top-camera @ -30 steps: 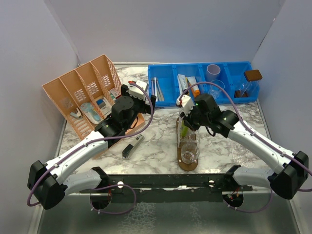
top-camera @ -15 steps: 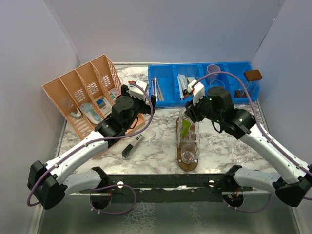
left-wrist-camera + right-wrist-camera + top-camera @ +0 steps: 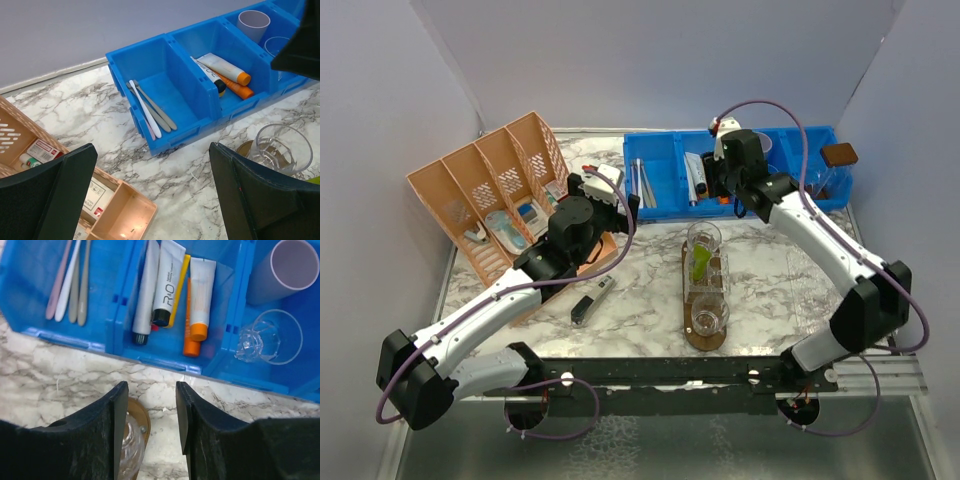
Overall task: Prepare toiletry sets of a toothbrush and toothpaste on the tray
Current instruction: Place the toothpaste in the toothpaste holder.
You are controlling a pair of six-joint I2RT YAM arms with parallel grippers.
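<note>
Toiletry sets (image 3: 708,285): clear plastic tumblers in a row on the flat dark brown wooden tray (image 3: 705,342); one holds a lime green squeeze tube (image 3: 699,262).
Supplies: more squeeze tubes (image 3: 167,277) and slim toothbrushes (image 3: 70,285) lie in the blue compartmented bin (image 3: 60,334).
Right gripper (image 3: 149,397): above the tube compartment, fingers partly apart, empty.
Left gripper (image 3: 150,160): fingers spread wide, empty, beside the orange divided basket (image 3: 470,190).
Handling: tubes likely light, soft and slick, so pinch across the flat body; tumblers probably tip easily.
</note>
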